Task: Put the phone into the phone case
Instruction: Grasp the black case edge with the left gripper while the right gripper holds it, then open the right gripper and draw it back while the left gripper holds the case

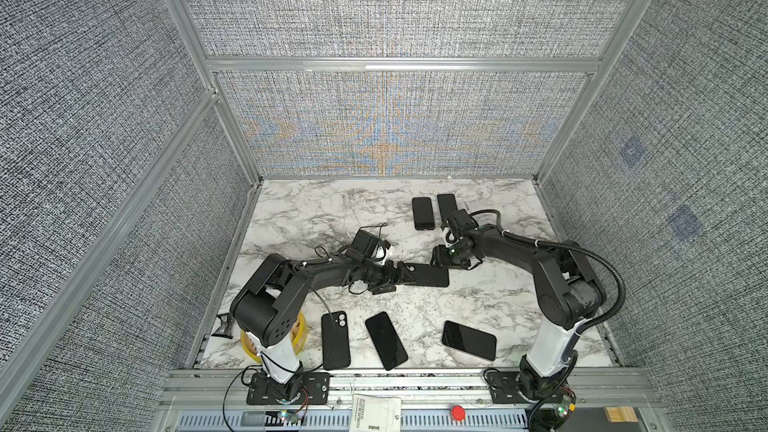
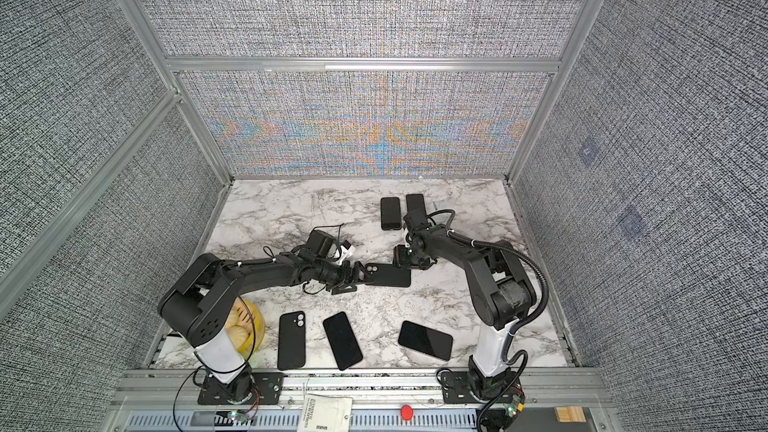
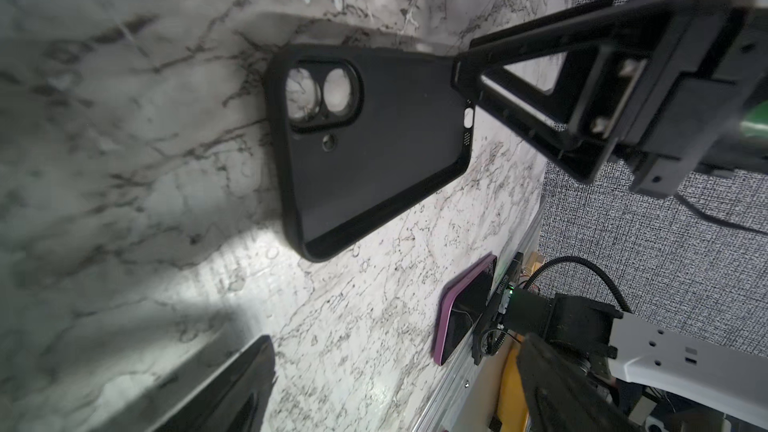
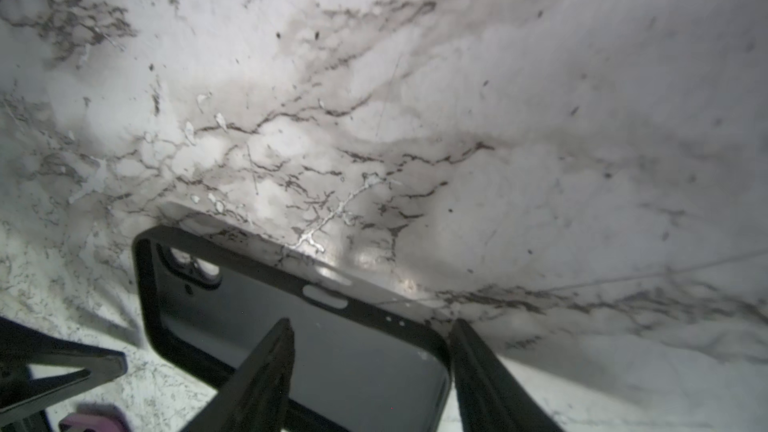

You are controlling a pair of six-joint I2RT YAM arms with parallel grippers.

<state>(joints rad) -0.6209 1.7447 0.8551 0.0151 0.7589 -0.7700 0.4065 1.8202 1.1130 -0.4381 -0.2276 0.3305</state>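
**A:** What sits nearest, on the front rail?

**B:** A white cloth pouch [image 1: 376, 413] with its print lying sideways. The top line reads "AUTHENTIC" and a lower one seems to end in "SPIRITS"; the rest is too small to read. A red button [image 1: 458, 412] is near it on the right, and a wooden block [image 1: 619, 413] is well apart at the corner.

**A:** And on the marble tabletop [image 1: 332, 209]?

**B:** Along its front edge, from left to right, there are four things. A yellow tub [image 2: 259, 322] stands behind the left arm's base. Next is a back-up black case [image 1: 335, 340] with twin camera rings. Then come a black phone [image 1: 386, 341] and a purple-edged phone [image 1: 468, 340], both screen up (the purple shows only in the wrist views).

**A:** Where is the phone case?

**B:** The phone case [image 1: 428, 275] lies flat mid-table, open side up and empty. Its camera cut-out points toward the left arm.

**A:** And the grippers?

**B:** The left gripper [image 1: 394, 280] is spread wide at the cut-out end. The one finger seen from the right wrist view lies near the case without touching it. The right gripper [image 4: 370, 326] has its jaws parted astride the opposite end. One finger is over the case's floor and the other is just outside the corner. Neither pinches it.

**A:** What is farthest?

**B:** Two black phone-shaped slabs [image 1: 423, 213] lie side by side, and the right wrist hides part of one. I cannot tell whether they are phones or cases.
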